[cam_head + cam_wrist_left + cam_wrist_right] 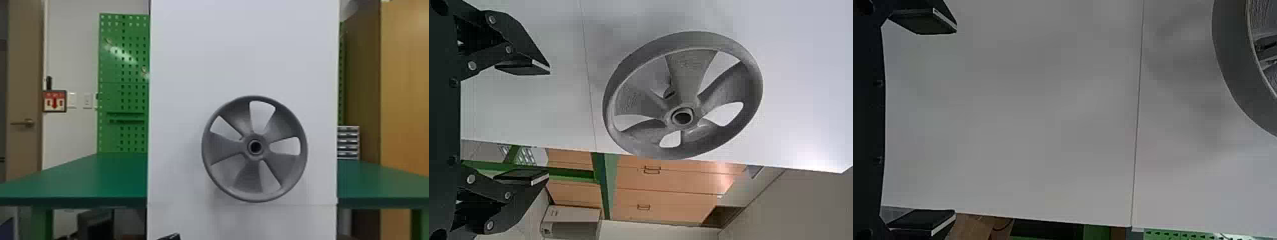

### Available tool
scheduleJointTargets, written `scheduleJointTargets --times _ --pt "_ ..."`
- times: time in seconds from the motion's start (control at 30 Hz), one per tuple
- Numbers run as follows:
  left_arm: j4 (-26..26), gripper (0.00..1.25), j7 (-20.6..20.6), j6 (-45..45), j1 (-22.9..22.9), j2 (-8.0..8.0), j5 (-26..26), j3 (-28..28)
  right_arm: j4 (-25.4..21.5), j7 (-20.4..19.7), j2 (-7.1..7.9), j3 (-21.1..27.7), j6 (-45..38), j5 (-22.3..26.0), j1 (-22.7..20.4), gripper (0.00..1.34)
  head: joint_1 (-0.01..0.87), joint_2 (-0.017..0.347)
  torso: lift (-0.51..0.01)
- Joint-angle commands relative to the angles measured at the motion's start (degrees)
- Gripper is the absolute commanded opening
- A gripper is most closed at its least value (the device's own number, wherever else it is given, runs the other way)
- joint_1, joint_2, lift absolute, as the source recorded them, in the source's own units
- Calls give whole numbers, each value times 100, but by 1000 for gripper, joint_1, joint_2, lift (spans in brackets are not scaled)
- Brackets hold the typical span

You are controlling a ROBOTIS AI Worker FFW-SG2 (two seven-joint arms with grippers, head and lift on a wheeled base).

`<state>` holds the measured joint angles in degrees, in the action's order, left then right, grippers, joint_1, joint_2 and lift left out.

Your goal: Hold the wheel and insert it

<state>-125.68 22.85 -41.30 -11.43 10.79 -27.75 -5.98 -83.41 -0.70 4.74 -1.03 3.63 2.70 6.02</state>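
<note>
Far left you've got a door (25, 70), then a red-and-white sign (55, 101) and the green pegboard (127, 63). The green table (79, 178) shows either side of the white panel (191, 63). Your left gripper (170, 237) pokes in at the head view's bottom edge, left of the wheel. In its wrist view, the left gripper (548, 123) has its fingers spread, nothing between them, apart from the wheel. Wheel (255, 138) is upright against the panel's face, low and right of its middle, hub toward you; can't tell how it's held there. Right of the panel: small drawer unit (348, 140), wooden cabinet (405, 95). Your right gripper (956, 121) is spread too, empty, also clear of the wheel.
</note>
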Motion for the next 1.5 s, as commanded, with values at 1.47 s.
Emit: scheduleJointTargets --times 1.47 --pt "0 746 9 26 9 -7 33 18 167 17 0 15 454 56 -216 1315 0 12 -492"
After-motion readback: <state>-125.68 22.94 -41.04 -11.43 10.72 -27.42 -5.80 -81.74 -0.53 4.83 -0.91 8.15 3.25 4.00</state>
